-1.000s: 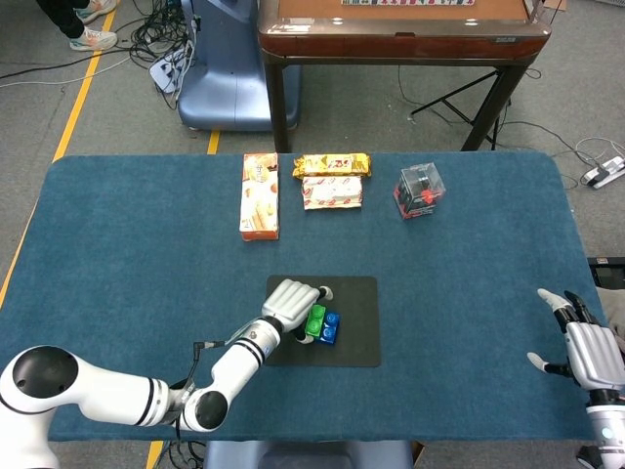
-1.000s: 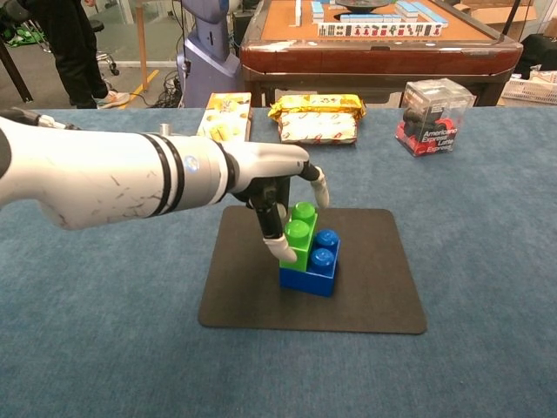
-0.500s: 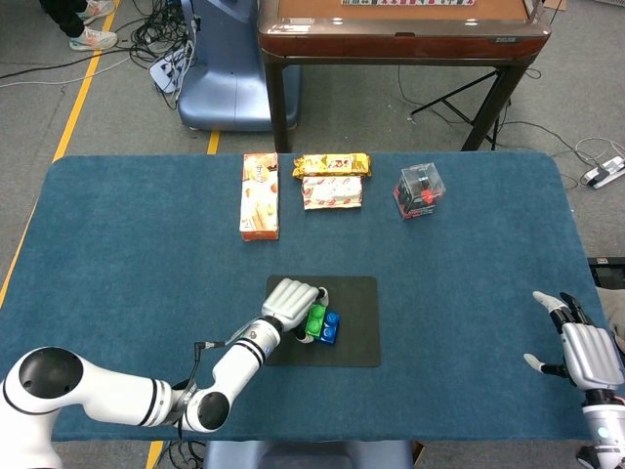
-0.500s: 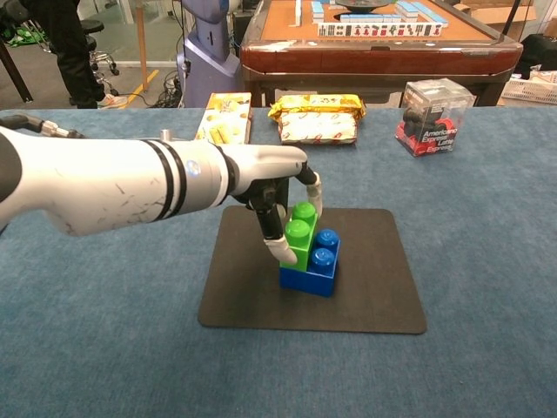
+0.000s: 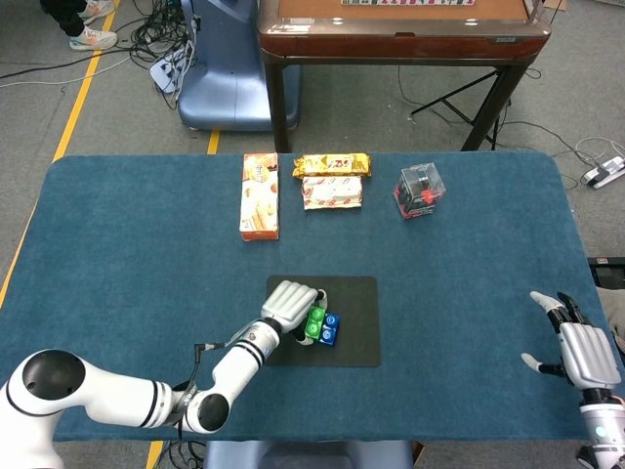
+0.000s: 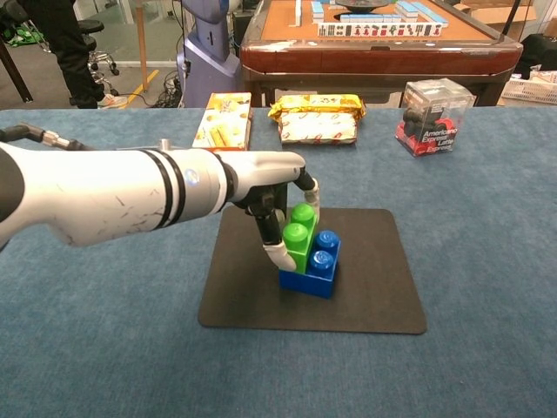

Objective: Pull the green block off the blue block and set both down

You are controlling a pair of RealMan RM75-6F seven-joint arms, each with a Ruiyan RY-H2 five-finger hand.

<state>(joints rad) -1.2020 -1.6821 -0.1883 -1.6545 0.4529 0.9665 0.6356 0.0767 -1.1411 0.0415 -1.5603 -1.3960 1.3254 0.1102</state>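
Observation:
A green block (image 5: 314,322) (image 6: 298,235) is stuck on the left half of a blue block (image 5: 331,329) (image 6: 316,267), and both stand on a black mat (image 5: 357,340) (image 6: 370,292) in the near middle of the table. My left hand (image 5: 290,302) (image 6: 265,187) pinches the green block, with one finger in front of it and another behind. The blue block rests on the mat, slightly tilted. My right hand (image 5: 578,352) hovers open at the table's right edge, seen only in the head view.
Along the table's far side lie a tall cracker box (image 5: 260,194) (image 6: 221,120), one yellow and one red-and-white snack pack (image 5: 332,179) (image 6: 318,118) and a clear plastic box (image 5: 420,190) (image 6: 432,104) with red and black contents. A brown table stands beyond.
My left hand has closed in a little on the green block, and the stack has shifted slightly left and tilted. The right hand has drifted slightly left.

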